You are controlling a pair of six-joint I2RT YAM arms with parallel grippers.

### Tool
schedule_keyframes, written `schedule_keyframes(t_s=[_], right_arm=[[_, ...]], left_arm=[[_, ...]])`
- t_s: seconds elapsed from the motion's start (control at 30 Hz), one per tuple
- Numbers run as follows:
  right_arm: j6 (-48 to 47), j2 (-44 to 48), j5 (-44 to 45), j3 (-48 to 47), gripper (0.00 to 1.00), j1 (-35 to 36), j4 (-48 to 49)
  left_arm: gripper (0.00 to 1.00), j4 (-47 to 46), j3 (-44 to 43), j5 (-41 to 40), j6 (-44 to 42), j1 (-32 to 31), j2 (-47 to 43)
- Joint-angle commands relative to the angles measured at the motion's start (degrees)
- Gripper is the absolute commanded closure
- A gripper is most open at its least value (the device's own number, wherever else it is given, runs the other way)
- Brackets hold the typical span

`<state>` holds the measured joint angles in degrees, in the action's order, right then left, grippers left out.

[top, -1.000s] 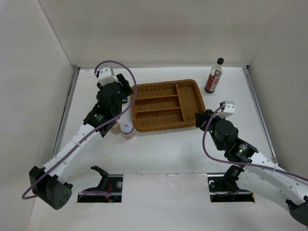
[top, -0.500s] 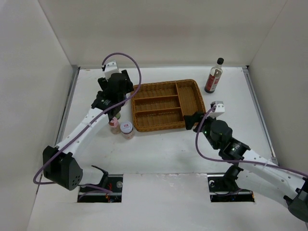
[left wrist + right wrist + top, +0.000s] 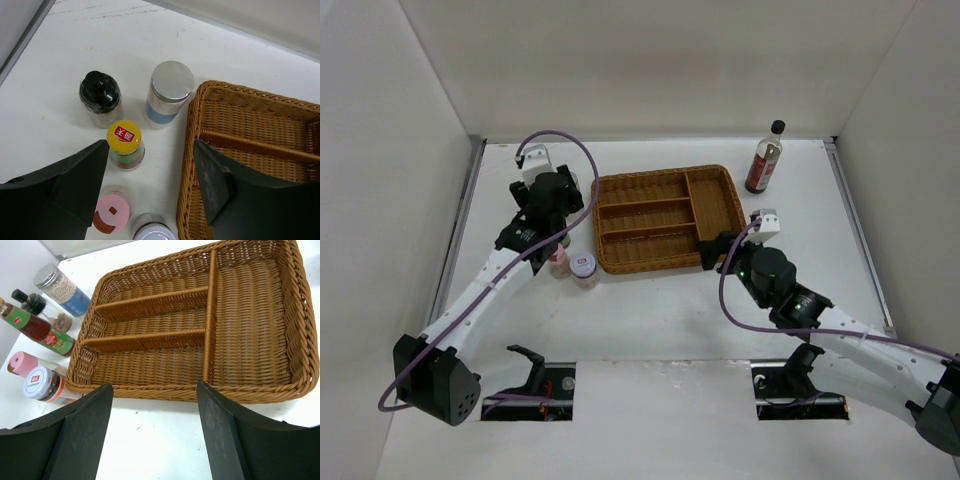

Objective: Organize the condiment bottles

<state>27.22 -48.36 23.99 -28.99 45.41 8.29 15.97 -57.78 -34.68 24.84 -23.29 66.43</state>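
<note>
The tall dark-sauce bottle point(image 3: 764, 157) stands alone at the back right. Five jars stand left of the wicker tray point(image 3: 665, 217). The left wrist view shows the black-capped jar point(image 3: 100, 92), silver-lidded jar point(image 3: 171, 92), yellow-capped jar point(image 3: 125, 142), pink-lidded jar point(image 3: 114, 214) and white-lidded jar point(image 3: 152, 231). My left gripper point(image 3: 151, 150) is open and empty above them, between the yellow-capped jar and the tray's left rim point(image 3: 192, 150). My right gripper point(image 3: 154, 387) is open and empty, high over the table at the tray's near rim point(image 3: 165, 392).
The tray has three long slots and one wide slot, all without bottles. The right wrist view shows the jars point(image 3: 42, 384) clustered at the tray's left side. White walls enclose the table on three sides.
My right gripper has moved left towards the tray's near right corner. My left gripper swung back over the jars, then drew a little left and nearer.
</note>
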Motion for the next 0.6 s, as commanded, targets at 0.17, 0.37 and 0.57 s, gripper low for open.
schedule_keyframes(t_s=[0.17,0.37,0.57], right_arm=[[-0.06,0.11,-0.52,-0.80,0.24,-0.19,4.54],[-0.15,-0.42,-1.40,-1.06,0.28,0.25,4.63],[-0.07,-0.33,-1.58,-0.89,0.27,0.34,4.63]], left_arm=[[0.36,-2.52,2.76,-2.06,-0.14,0.66,-0.08],[0.47,-5.77,3.46,-2.50,-0.58,1.62,3.61],[0.46,-7.35,3.11,-2.94,-0.76,2.86,5.37]])
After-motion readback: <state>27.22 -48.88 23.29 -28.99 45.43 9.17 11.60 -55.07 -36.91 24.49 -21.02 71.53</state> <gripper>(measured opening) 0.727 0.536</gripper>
